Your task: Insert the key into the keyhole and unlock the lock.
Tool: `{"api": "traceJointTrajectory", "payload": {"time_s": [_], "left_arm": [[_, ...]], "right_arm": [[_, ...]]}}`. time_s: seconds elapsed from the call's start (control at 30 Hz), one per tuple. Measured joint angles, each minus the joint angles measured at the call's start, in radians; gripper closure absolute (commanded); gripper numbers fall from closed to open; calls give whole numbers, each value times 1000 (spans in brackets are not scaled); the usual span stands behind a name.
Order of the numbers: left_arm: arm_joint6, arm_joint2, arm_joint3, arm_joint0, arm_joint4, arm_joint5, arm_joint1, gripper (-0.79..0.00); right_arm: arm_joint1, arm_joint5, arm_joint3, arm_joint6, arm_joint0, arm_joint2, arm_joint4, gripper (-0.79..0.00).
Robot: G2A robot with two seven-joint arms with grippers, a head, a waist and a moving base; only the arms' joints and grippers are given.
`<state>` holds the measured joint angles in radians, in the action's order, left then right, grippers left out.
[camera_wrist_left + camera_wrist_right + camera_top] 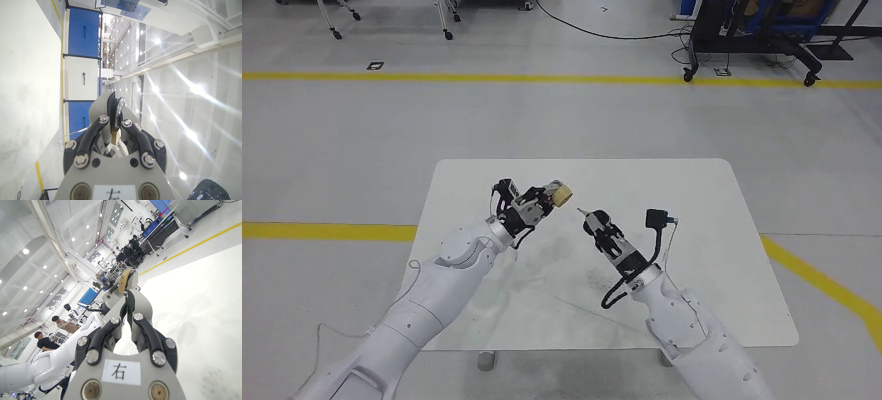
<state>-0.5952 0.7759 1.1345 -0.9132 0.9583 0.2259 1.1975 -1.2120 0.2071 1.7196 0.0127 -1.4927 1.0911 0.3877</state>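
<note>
- Lock (123, 279): small padlock with a brass block body, a dark keyhole (122, 283) in its narrow face and a silvery shackle. Held in the air above the white table (712, 270).
- Left gripper (118, 108): clenched on the lock at its shackle end.
- Key (581, 212): thin pale tip, near the lock, not touching.
- Right gripper (128, 299): pinched tight on the key.
</note>
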Motion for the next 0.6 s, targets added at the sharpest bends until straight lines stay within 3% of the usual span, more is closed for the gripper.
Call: {"api": "traceJointTrajectory", "payload": {"time_s": [0.17, 0.4, 0.47, 0.6], "left_arm": [[-24, 9, 30, -3, -30, -151, -3, 0], [-63, 30, 27, 2, -49, -276, -4, 0], [-74, 30, 18, 7, -50, -293, 0, 0], [-73, 25, 12, 13, -63, -298, 7, 0]], "right_arm": [[19, 171, -9, -70, 18, 50, 93, 0], [62, 475, 59, -93, 13, 170, 567, 0], [70, 521, 37, -75, 25, 192, 686, 0], [71, 491, 18, -13, 44, 204, 801, 0]]}}
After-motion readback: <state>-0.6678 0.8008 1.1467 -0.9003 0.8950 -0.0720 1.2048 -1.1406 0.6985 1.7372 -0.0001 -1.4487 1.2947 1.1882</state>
